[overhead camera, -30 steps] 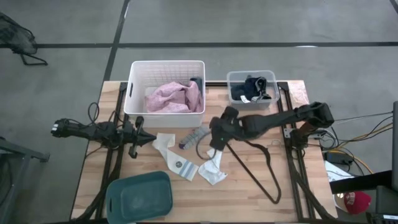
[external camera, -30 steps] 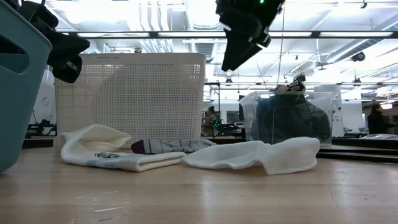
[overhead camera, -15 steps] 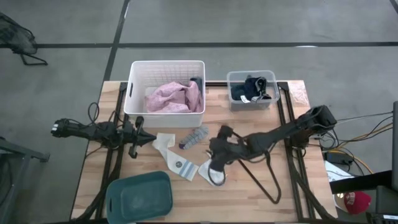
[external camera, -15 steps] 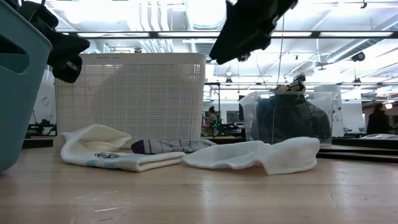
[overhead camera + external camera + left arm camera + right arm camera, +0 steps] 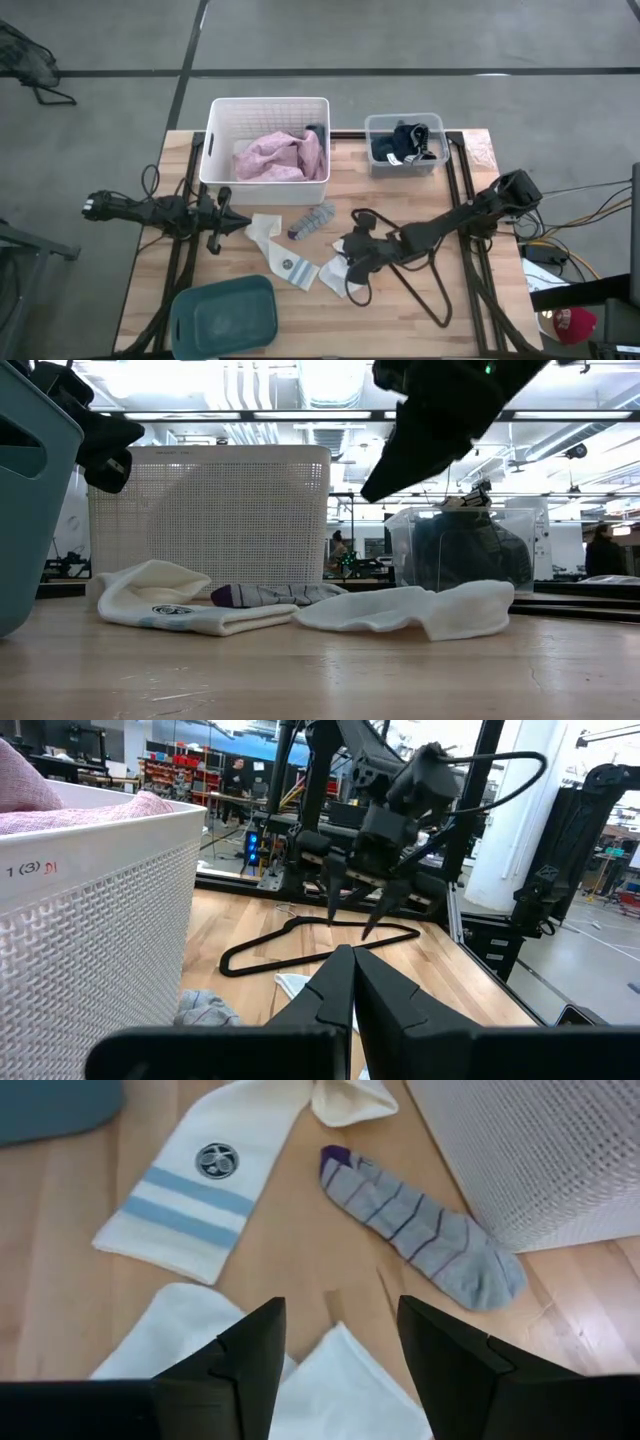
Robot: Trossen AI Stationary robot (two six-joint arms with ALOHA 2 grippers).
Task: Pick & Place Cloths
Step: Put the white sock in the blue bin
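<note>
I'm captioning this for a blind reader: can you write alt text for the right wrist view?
The right gripper, jaws open, hangs over a white sock on the wooden table. Beyond lie a cream sock with blue stripes, a grey sock with purple stripes and a white basket.

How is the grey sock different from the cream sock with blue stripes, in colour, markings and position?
The grey sock has thin purple stripes and a purple toe; the cream sock has two broad light-blue bands and a round dark emblem. The grey sock lies beside the white basket, while the cream sock lies farther from it, nearer the teal bin. Both lie flat on the wooden table, untouched.
</note>
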